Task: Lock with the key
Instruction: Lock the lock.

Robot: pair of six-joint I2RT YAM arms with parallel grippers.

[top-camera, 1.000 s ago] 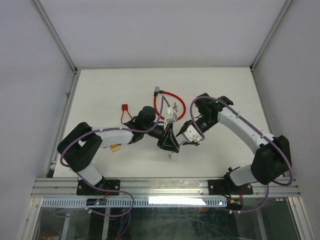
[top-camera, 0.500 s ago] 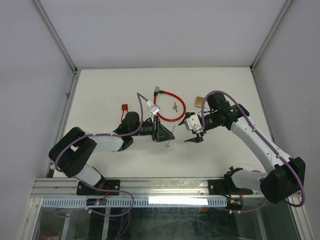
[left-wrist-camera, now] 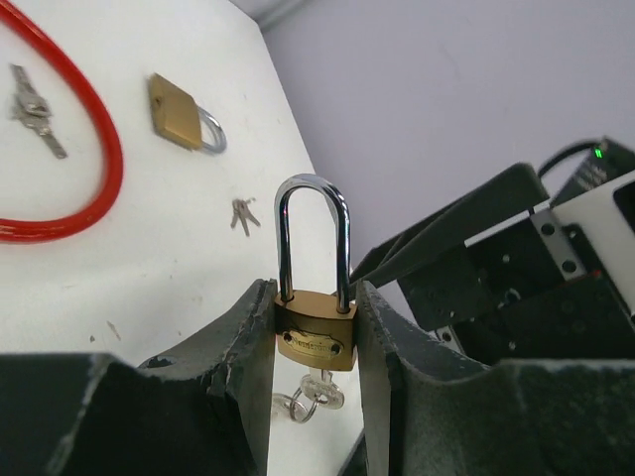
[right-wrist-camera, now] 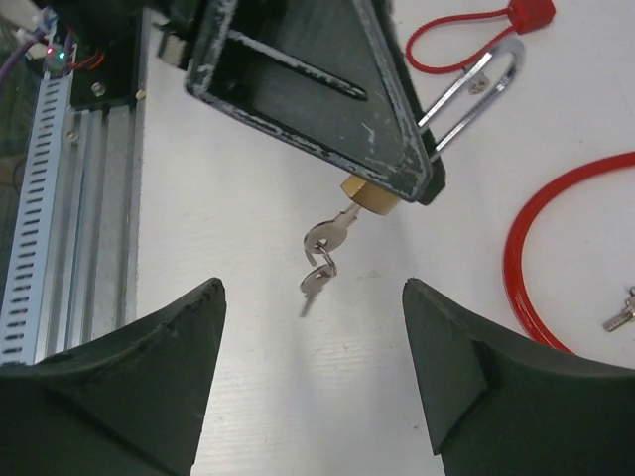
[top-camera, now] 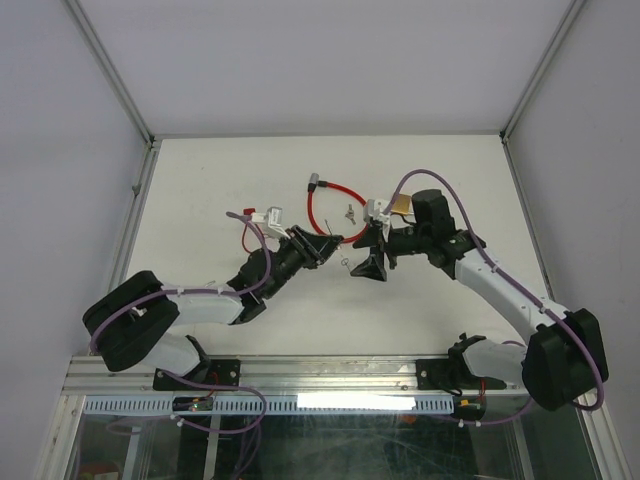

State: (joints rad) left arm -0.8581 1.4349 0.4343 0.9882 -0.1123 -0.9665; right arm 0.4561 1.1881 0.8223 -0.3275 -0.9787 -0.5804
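My left gripper (left-wrist-camera: 315, 297) is shut on the body of a small brass padlock (left-wrist-camera: 316, 337), its steel shackle (left-wrist-camera: 314, 233) pointing to the back of the table. Both shackle legs meet the body. A key (right-wrist-camera: 327, 236) sits in the keyhole, and a second key (right-wrist-camera: 316, 283) dangles from it on a ring. My right gripper (right-wrist-camera: 313, 288) is open and faces the keys from a short distance, touching nothing. In the top view the left gripper (top-camera: 325, 247) and right gripper (top-camera: 370, 255) point at each other with the keys (top-camera: 345, 262) between them.
A red cable loop (top-camera: 330, 205) lies behind the grippers, with loose keys (top-camera: 349, 212) inside it. A second brass padlock (top-camera: 400, 204) rests by the right wrist. A red wire seal (right-wrist-camera: 476, 40) lies to the left. The metal frame rail (right-wrist-camera: 50, 198) runs along the near edge.
The right gripper has opened and stayed near the keys. The left arm carried the padlock away from the near edge. The two grippers face each other again.
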